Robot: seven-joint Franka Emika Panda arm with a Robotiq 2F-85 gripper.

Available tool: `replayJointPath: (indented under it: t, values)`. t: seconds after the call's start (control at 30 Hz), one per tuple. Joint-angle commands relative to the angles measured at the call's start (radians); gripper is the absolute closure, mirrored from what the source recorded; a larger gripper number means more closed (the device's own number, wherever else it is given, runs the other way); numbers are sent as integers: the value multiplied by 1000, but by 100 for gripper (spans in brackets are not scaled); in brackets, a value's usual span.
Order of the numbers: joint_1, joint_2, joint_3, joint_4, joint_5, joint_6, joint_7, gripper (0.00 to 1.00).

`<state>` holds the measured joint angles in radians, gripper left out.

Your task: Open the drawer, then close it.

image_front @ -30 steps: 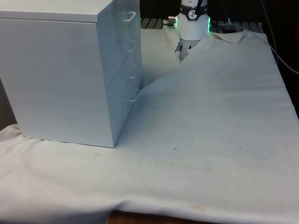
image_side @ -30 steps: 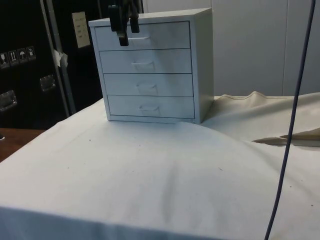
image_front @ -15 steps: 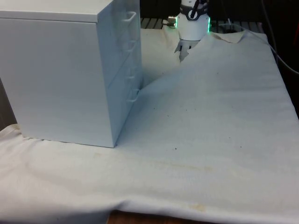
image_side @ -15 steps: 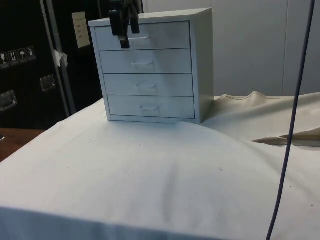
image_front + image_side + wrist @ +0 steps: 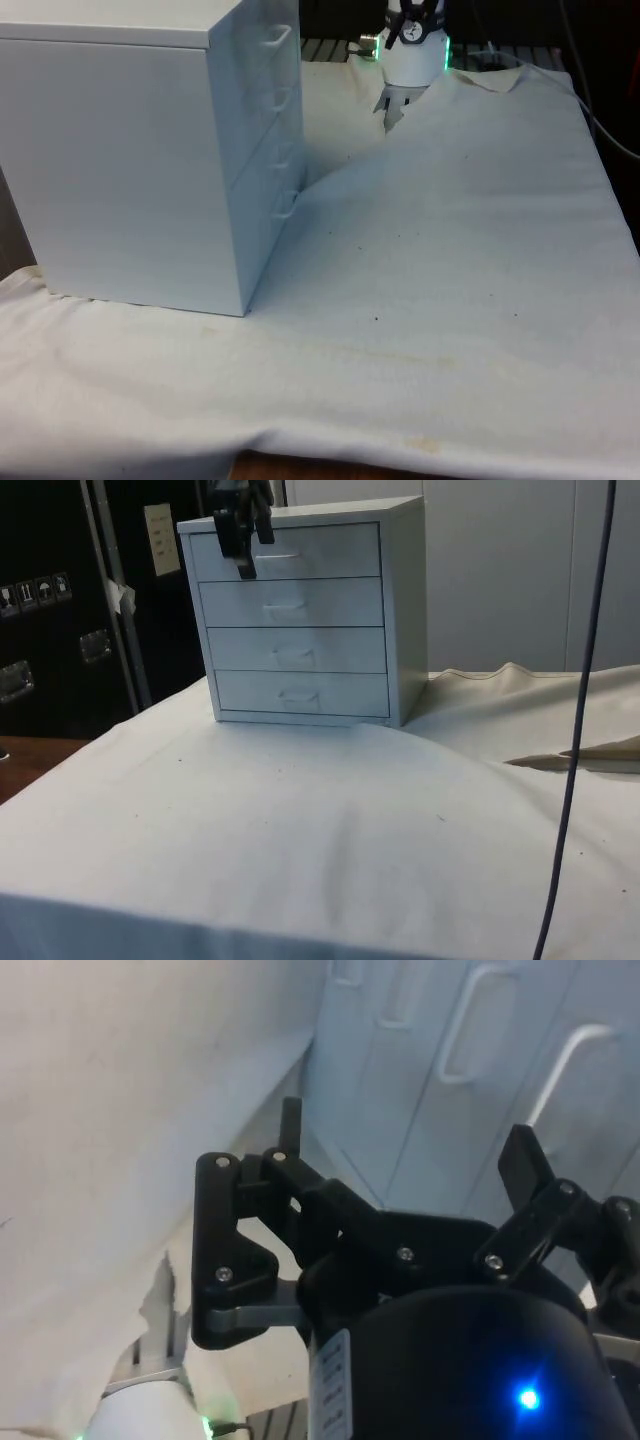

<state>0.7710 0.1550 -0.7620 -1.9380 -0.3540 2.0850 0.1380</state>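
All four drawers of the small white metal chest of drawers [image 5: 300,615] sit flush with its front in the side view, so the task looks to be at its very start: nothing is pulled out yet, and both the opening and the closing are left to do. The black two-finger end effector [image 5: 243,550] hangs in front of the top drawer [image 5: 290,552], at about nine o'clock from its thin wire handle [image 5: 279,555] in the side view, near it but apparently not touching; depth is hard to judge from that angle, so it may be further out from the front than it seems. In the wrist view the end effector [image 5: 405,1160] has its two fingers well apart with nothing between them, so it stands open and empty, and the curved wire handles [image 5: 568,1065] of the drawers lie beyond the fingertips. The likely next step, as I read it, is to bring the fingers around the top handle and close on it. The chest stands on the white cloth [image 5: 450,260] that covers the desk, towards nine o'clock in the front view, turning its plain side [image 5: 120,170] to that camera. The cloth is wrinkled, with faint specks and a bare wooden edge [image 5: 300,468] showing at six o'clock. Dark cabinets [image 5: 60,600] stand behind at nine o'clock in the side view, a pale wall [image 5: 500,570] at three, and a thin dark cable [image 5: 580,700] hangs down.
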Motion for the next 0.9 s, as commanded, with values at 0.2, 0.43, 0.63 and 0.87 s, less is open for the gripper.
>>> replayJointPath:
  t: [0.2,0.43,0.63,0.87]
  values:
    - [-4,35,-23,5,-36,25,3,0]
    - [-9,61,-43,3,-54,48,3,0]
    - [-9,88,-64,3,-69,69,4,0]
    - [-4,99,-74,4,-74,73,8,0]
